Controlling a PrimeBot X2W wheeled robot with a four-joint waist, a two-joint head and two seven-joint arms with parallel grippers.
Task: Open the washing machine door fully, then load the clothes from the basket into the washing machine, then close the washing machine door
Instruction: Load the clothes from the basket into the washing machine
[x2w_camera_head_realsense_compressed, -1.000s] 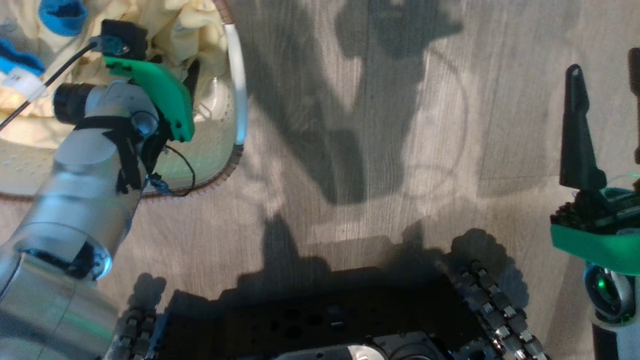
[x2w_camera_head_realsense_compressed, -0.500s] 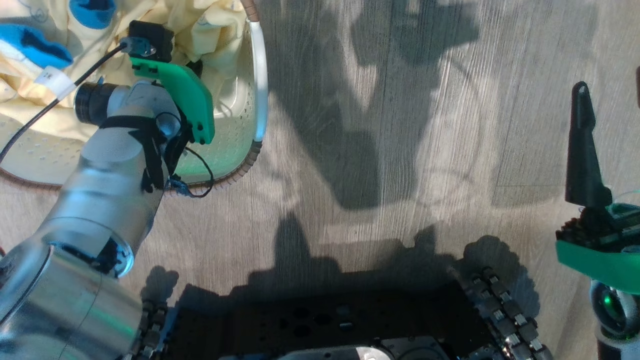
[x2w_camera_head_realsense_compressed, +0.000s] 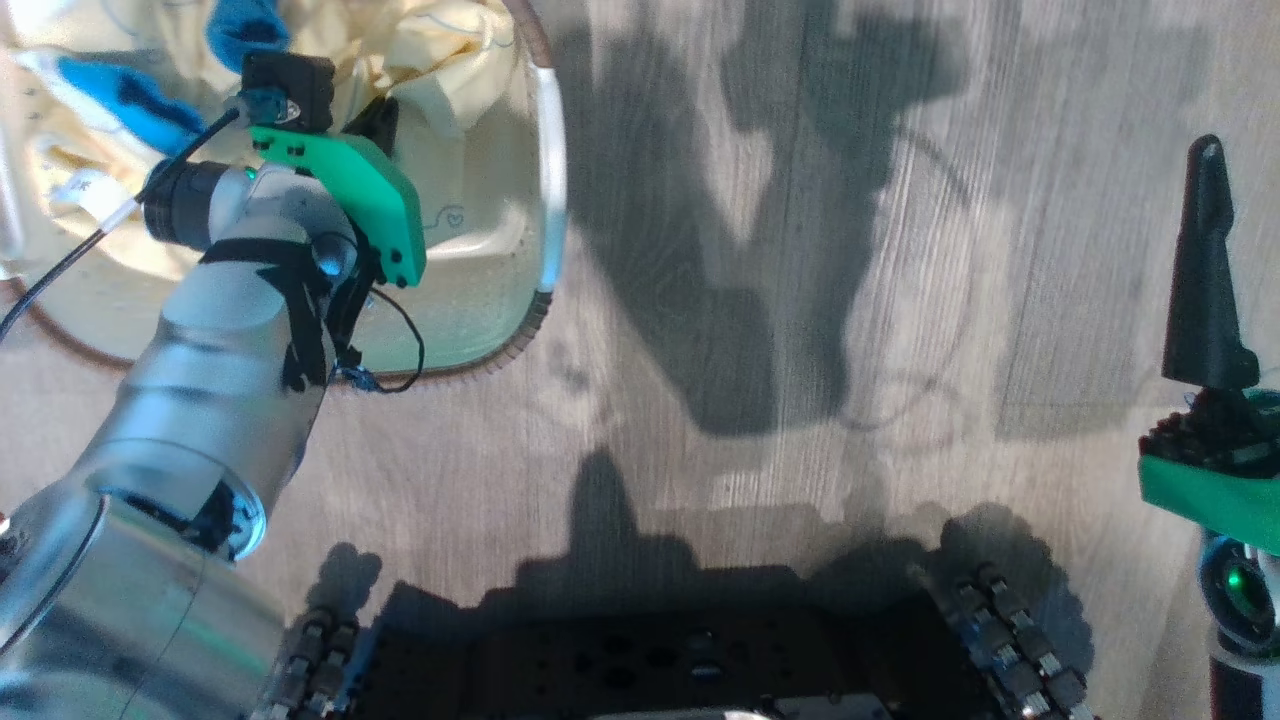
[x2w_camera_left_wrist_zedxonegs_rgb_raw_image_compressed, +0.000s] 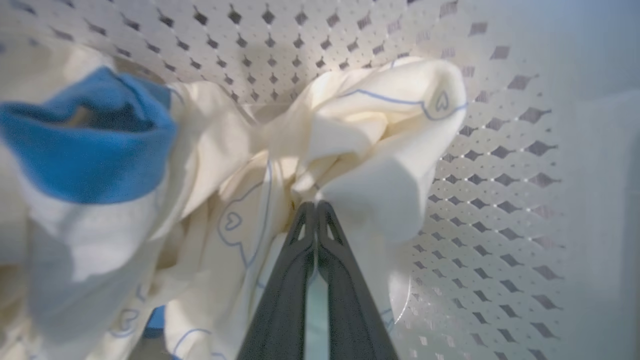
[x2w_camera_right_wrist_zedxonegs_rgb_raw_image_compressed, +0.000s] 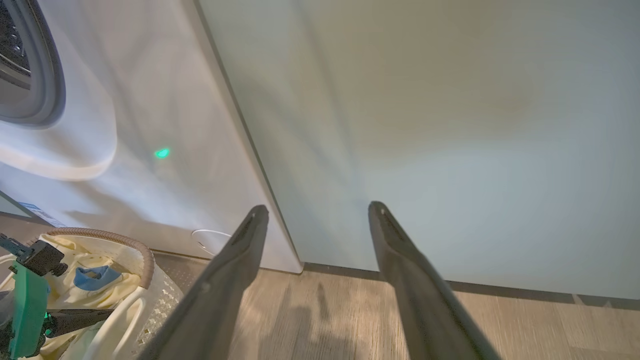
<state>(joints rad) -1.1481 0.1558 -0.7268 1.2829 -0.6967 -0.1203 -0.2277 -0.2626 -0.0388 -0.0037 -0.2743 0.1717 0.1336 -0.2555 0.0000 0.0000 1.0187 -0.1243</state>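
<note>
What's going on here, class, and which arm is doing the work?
The robot's left end effector is down inside the basket, shut on a fold of the pale yellow clothes. The right end effector hangs open above the floor, holding nothing, facing the washing machine and the cabinet beside it.

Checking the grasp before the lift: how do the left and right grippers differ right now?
The left gripper is shut tight; the right gripper is open. The left pinches a fold of the clothes; the right holds nothing. The left is down inside the basket; the right points at a pale cabinet panel. Both are long, dark and two-fingered.
</note>
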